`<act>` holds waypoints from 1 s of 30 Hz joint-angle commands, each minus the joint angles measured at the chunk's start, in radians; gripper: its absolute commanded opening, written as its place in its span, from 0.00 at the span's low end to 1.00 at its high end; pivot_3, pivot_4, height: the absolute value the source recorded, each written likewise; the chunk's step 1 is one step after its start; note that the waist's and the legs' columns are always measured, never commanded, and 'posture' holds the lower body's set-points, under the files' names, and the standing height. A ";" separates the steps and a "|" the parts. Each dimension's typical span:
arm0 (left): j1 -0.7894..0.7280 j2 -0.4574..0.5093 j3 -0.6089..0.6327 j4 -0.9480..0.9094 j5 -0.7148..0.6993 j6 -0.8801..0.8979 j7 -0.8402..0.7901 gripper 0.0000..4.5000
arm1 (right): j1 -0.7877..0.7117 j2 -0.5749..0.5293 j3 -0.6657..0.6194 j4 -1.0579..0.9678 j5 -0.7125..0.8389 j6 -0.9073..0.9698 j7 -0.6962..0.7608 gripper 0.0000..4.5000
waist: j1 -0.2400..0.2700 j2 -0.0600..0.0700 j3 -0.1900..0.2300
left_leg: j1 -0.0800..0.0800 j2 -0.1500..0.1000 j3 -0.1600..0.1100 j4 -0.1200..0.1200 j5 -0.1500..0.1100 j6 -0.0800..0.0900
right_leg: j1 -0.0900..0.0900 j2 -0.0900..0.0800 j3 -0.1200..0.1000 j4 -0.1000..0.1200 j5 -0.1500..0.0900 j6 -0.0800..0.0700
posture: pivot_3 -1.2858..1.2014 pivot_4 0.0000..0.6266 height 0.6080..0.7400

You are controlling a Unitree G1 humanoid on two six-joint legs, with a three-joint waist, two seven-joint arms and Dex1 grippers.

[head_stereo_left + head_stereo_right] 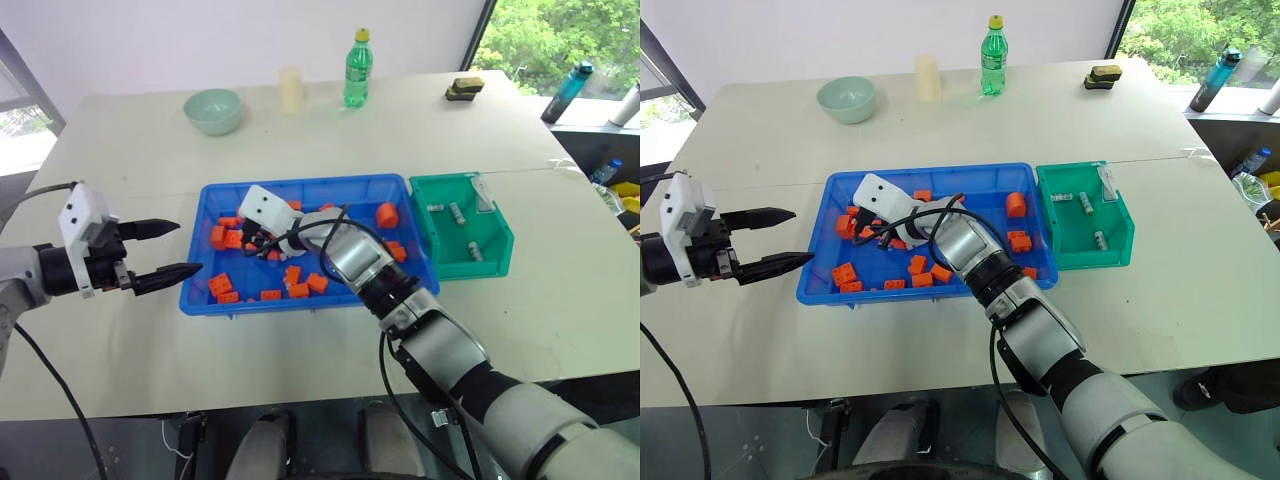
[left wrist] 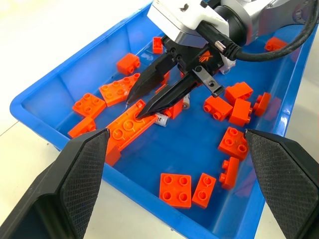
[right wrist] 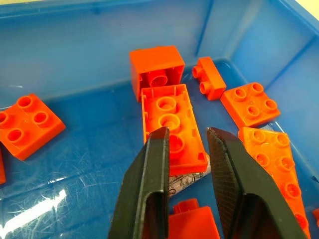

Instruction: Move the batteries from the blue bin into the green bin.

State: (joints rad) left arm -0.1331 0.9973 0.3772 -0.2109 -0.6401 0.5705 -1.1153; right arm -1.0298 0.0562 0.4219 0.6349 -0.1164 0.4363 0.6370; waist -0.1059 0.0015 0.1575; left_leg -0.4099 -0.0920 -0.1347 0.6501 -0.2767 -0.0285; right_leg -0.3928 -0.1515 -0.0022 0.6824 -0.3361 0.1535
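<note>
While the left gripper (image 1: 168,249) hangs just outside the left rim of the blue bin (image 1: 395,184) with its fingers spread and nothing between them, the work is farther right. The right gripper (image 2: 144,103) reaches down into the left half of the bin among the orange bricks (image 1: 221,285), its fingers drawn nearly together. In the right wrist view a battery (image 3: 185,179) lies on the bin floor between the fingertips, partly tucked under the edge of a long brick (image 3: 173,126); I cannot tell whether the fingers have it pinched yet or are only closing around it.

To the right, touching the blue bin's right wall, stands the green bin (image 1: 497,262), with three batteries (image 1: 458,213) in it.

The battery looks small, hard and smooth: light to lift, stiff enough for a firm squeeze, but round and slick, so likely to roll or squirt out. Best taken across its middle, fingertips square on its sides and clear of the brick.
</note>
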 commanded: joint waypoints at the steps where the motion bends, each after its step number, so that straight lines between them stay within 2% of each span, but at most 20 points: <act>1: -0.014 0.000 0.013 0.002 0.004 -0.022 0.000 1.00 | -0.032 0.011 -0.014 -0.014 -0.003 -0.016 0.006 0.25 | 0.000 0.000 0.000 | 0.000 0.000 0.000 0.000 0.000 0.000 | 0.000 0.000 0.000 0.000 0.000 0.000 | 0.52 0.24 0.90; 6: -0.014 -0.001 0.010 0.004 0.003 -0.028 0.002 1.00 | -0.028 0.013 -0.018 -0.049 0.008 0.003 0.027 0.25 | 0.000 0.000 0.000 | 0.000 0.000 0.000 0.000 0.000 0.000 | 0.000 0.000 0.000 0.000 0.000 0.000 | 0.52 0.24 0.90; 9: -0.016 -0.001 0.010 0.005 0.002 -0.029 0.004 1.00 | -0.030 0.015 -0.022 -0.065 0.012 0.011 0.032 0.44 | 0.000 0.000 0.000 | 0.000 0.000 0.000 0.000 0.000 0.000 | 0.000 0.000 0.000 0.000 0.000 0.000 | 0.52 0.24 0.90; 12: -0.016 -0.001 0.010 0.006 0.002 -0.030 0.005 1.00 | -0.034 0.012 -0.015 -0.065 -0.001 0.002 0.028 0.77 | 0.000 0.000 0.000 | 0.000 0.000 0.000 0.000 0.000 0.000 | 0.000 0.000 0.000 0.000 0.000 0.000 | 0.52 0.24 0.90; 29: -0.018 -0.002 0.011 0.001 0.002 -0.030 0.010 1.00 | -0.041 0.024 -0.022 0.066 -0.009 -0.065 0.018 0.77 | -0.001 0.000 0.000 | 0.000 0.000 0.000 0.000 0.000 0.000 | 0.000 0.000 0.000 0.000 0.000 0.000 | 0.52 0.24 0.90; 30: -0.016 -0.001 0.013 -0.001 0.001 -0.029 0.010 1.00 | -0.042 0.026 -0.023 0.070 -0.009 -0.068 0.018 0.66 | -0.002 0.000 0.000 | 0.000 0.000 0.000 0.000 0.000 0.000 | 0.000 0.000 0.000 0.000 0.000 0.000 | 0.52 0.24 0.90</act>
State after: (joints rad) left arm -0.1379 0.9899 0.3694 -0.1990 -0.6396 0.5552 -1.1083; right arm -1.0305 0.0601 0.4164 0.7173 -0.1262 0.3942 0.6569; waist -0.1074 0.0014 0.1574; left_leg -0.4099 -0.0920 -0.1350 0.6500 -0.2766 -0.0288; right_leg -0.3929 -0.1513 -0.0022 0.6825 -0.3361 0.1534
